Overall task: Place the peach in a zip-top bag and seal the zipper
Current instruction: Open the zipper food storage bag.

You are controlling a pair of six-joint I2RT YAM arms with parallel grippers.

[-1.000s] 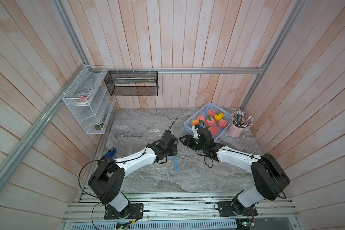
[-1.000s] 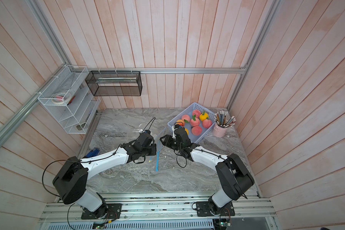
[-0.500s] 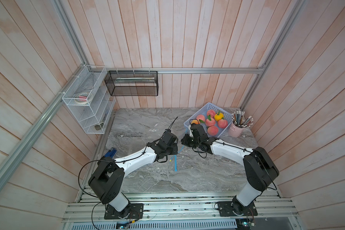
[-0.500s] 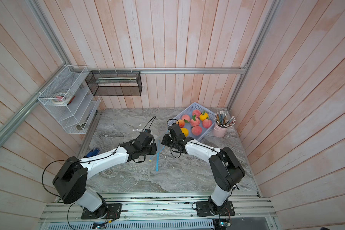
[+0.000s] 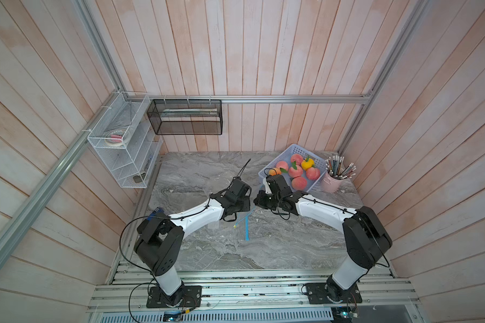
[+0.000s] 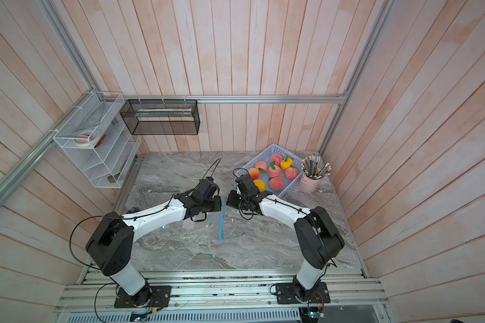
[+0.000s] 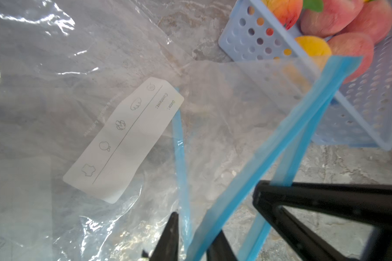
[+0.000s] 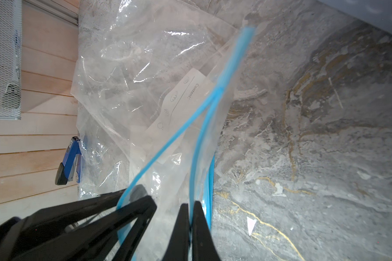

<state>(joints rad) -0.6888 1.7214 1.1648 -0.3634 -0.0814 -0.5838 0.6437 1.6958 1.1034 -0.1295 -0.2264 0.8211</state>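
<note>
At table (image 5: pixel 263 251) centre, right gripper (image 8: pixel 190 217) pinches one lip of the bag (image 7: pixel 247 101), left gripper is closing on the other, mouth parted; peaches (image 5: pixel 299 183) wait in the basket (image 5: pixel 275 159) at two o'clock. Loading, sealing remain.

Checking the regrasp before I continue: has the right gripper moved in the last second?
Yes. In a top view the right gripper has turned a little beside the blue basket, and is shut on the zip-top bag.

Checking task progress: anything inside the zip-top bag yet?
No peach inside the zip-top bag: through the clear plastic only the marble table and white label show. Peaches sit in the basket. In the top views the right arm covers part of it.
</note>
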